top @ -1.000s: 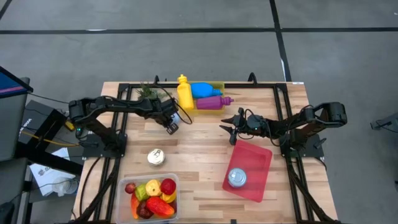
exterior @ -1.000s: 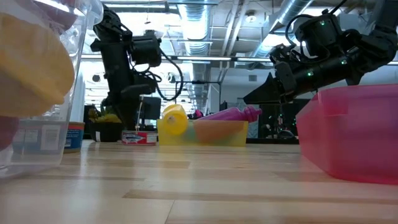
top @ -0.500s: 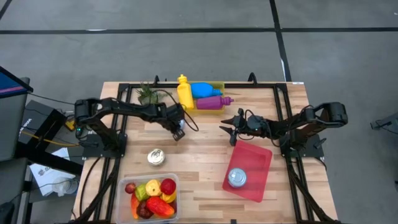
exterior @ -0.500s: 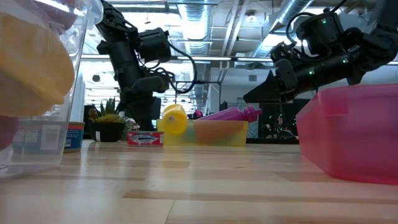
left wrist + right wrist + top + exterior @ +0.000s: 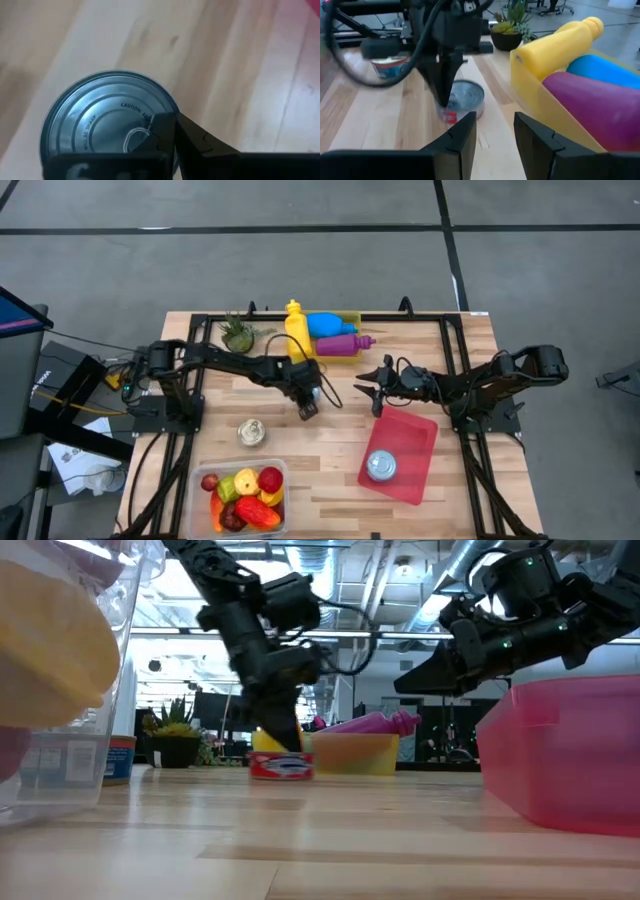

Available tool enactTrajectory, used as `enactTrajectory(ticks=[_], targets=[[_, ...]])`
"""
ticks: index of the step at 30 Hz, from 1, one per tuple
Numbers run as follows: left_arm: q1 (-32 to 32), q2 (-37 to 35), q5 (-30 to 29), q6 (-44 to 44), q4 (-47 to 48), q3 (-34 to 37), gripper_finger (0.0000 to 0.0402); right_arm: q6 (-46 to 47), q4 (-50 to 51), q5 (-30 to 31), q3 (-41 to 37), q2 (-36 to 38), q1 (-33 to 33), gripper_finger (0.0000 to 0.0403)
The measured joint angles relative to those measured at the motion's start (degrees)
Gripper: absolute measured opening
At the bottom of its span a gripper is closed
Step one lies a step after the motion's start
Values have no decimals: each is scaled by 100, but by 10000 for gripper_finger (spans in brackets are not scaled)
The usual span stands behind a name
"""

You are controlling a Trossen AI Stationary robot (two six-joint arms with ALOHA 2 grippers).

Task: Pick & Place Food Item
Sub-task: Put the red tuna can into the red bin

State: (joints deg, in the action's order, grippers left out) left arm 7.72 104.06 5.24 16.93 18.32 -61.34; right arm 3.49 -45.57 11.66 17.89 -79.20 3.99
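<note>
My left gripper reaches to the table's middle, shut on a flat tin can with a red label. The left wrist view shows the can's silver pull-tab lid. The can also shows in the right wrist view. Its base touches the wood. My right gripper hovers open, just right of the can, over the far end of the red tray. A second can stands in that tray. My left gripper comes at the can from above, fingers pointing down. One finger lies against the side of the rim. The other finger is hidden by the gripper's own body. The can stays upright, lid up.
A third can stands on the table left of centre. A clear tub of toy fruit sits at the near edge. A yellow bin with bottles and a potted plant are at the far edge.
My left gripper has travelled toward the table's right and somewhat toward the near edge, from beside the yellow bin to the table's middle. The red-labelled can has moved with it, staying low and upright.
</note>
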Motion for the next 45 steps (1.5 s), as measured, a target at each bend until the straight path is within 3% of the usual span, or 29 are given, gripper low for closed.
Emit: enactTrajectory(ticks=[5,10,13,17,23,30,33,38,41,45], targets=[[-192,344,-9,-244,-138,-614,0,25,107,0,75,9,-105,123],[-347,321,-22,-477,-655,-786,0,812,-141,-7,79,9,-247,123],[-474,-37,-101,-730,-785,-788,0,849,-283,-9,81,9,-254,123],[-774,-745,-630,-1162,-997,-610,0,940,-481,-7,81,9,-266,123],[-1349,-2318,-1611,-1698,-2326,549,0,1507,-588,-140,81,5,-289,123],[-1510,-4253,-1833,-1657,-3291,2393,0,2187,-601,-340,81,5,-120,123],[-1516,-4975,-1826,-1650,-3415,2992,0,1731,-567,-524,102,5,-177,123],[-1529,-6037,-1779,-1699,-3366,3791,3,50,-349,-732,522,5,-522,130],[-1528,-6528,-1775,-1700,-3381,4177,9,-232,613,-728,1191,5,-592,160],[-1516,-6961,-1770,-1696,-3375,4574,26,-243,3015,-702,2539,-351,-565,235]])
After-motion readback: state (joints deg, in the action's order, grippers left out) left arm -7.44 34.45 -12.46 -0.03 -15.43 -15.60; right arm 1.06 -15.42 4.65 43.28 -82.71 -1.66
